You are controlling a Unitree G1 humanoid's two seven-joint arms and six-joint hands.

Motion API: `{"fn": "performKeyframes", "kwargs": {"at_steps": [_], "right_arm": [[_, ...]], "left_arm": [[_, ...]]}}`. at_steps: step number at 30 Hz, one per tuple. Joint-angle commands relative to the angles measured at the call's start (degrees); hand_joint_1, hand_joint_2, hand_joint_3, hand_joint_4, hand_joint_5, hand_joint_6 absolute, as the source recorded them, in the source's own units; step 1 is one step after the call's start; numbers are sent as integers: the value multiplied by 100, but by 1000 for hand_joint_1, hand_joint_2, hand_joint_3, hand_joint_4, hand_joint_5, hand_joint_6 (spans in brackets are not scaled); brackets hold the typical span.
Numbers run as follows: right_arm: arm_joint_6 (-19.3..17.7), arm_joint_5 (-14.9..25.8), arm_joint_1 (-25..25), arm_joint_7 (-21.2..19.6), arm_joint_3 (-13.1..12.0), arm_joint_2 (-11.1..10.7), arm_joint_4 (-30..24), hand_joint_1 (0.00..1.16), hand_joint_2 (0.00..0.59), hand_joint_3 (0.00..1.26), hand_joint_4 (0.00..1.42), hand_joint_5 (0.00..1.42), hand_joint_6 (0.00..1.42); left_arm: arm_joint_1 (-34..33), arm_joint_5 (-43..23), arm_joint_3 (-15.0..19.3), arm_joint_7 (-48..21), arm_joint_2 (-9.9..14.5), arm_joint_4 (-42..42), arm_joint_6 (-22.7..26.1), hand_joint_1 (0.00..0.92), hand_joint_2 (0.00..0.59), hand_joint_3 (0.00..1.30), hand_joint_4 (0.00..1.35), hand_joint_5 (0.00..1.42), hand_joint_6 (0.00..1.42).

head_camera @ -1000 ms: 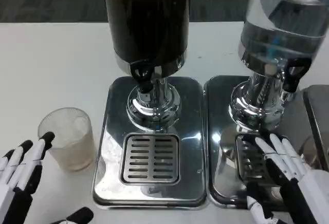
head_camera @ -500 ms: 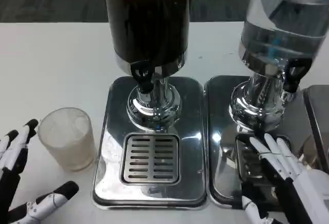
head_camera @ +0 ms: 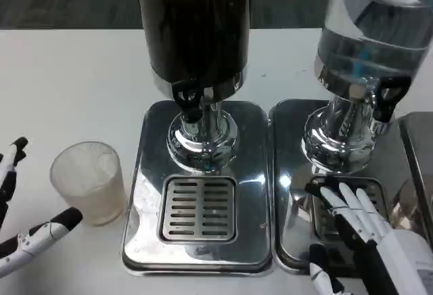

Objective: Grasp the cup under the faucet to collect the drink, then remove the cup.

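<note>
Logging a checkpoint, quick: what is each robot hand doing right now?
Left robot hand: open, holding nothing, beside the cup.
Right robot hand: open, holding nothing.

left hand cut by left edge, palm out of frame. right hand cropped at bottom edge, covers right drip grate. both dispenser tanks cut at top.

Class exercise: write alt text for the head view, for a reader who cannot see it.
A frosted plastic cup stands on the white table, left of the dark drink dispenser, not under its faucet. The open left hand waits beside it.
</note>
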Motion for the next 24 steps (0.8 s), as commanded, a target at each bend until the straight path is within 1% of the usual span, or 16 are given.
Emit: {"fn": "performKeyframes", "kwargs": {"at_steps": [1, 8, 15, 24], "right_arm": [[77, -61, 1, -36, 1, 57, -97, 485, 561, 133, 37, 0, 94], [86, -70, -10, -26, 18, 71, -92, 486, 561, 136, 43, 0, 95], [45, -63, -35, -24, 40, 57, -71, 488, 562, 143, 52, 0, 106], [51, -78, -131, -9, 71, 45, -58, 489, 562, 147, 58, 0, 124]], "left_arm": [[-297, -77, -104, -22, 140, 516, -142, 0, 14, 0, 0, 0, 0], [-692, -47, -268, 41, 221, 1207, -321, 0, 15, 0, 0, 0, 0], [-1118, 66, -471, 279, 311, 1922, -590, 1, 17, 0, 0, 0, 0], [-1810, 131, -898, 552, 413, 2913, -951, 16, 24, 0, 0, 0, 0]]}}
